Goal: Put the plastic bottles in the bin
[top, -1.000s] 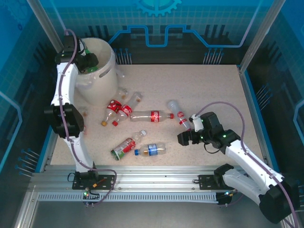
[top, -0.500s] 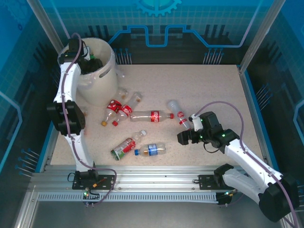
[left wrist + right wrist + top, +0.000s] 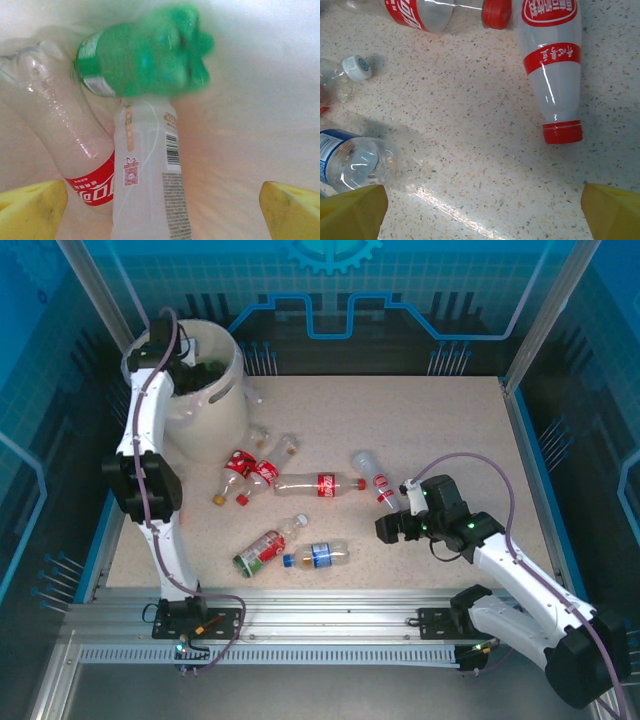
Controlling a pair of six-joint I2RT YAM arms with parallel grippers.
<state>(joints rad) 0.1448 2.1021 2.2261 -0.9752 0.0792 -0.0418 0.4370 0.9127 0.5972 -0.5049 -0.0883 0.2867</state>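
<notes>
Bright even light, soft shadows; green bottle [image 3: 145, 55] blurred, pale washed-out surroundings; glare streak on table [image 3: 445, 207]

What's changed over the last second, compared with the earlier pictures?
The left tool opened over the bin and let go of the green bottle, now inside it and blurred as if falling. Its arm shifted slightly. The right tool stayed open just above the table, and the bottles lying there have not moved.
</notes>
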